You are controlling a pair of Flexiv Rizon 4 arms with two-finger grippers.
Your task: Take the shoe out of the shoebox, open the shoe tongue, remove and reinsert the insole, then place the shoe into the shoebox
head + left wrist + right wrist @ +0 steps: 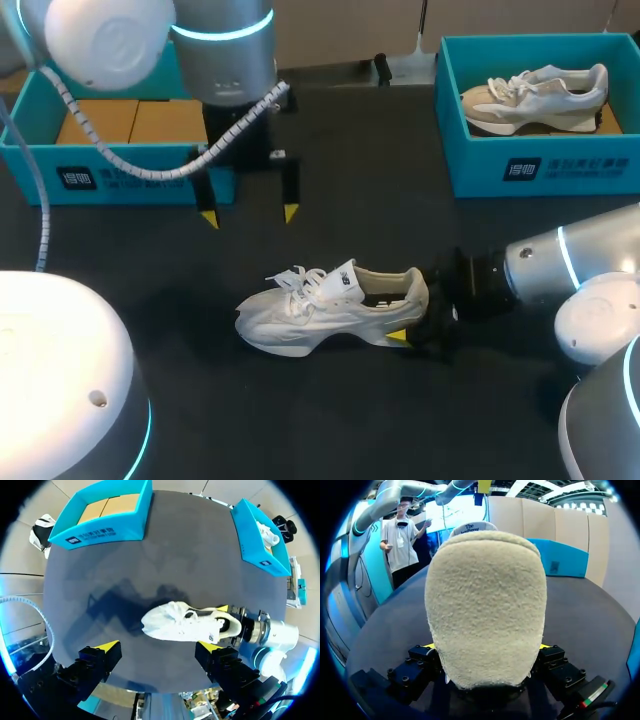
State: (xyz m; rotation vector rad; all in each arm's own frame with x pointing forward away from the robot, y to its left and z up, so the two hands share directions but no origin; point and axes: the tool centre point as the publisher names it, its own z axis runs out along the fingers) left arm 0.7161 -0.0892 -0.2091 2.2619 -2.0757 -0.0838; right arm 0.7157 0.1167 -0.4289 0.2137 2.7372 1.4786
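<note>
Pinching the heel of the white shoe [485,605] from both sides, fingers of the right gripper [487,646] just heel-wide, pins it upright mid-table, well apart from the blue shoebox [130,190]; hangs the left gripper [249,215] wide open, empty, beyond the laces [300,280]; best to hold firm and peel the tongue [343,282] back.

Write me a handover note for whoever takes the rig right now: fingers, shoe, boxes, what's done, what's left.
Left gripper: open, empty, hanging above the table by the left shoebox.
Right gripper: shut on the heel of the white shoe, which sits on the table.
Right shoebox holds another shoe.
Done: shoe out of box.
Left, apparently: tongue, insole, reboxing; no loose insole in view.
</note>
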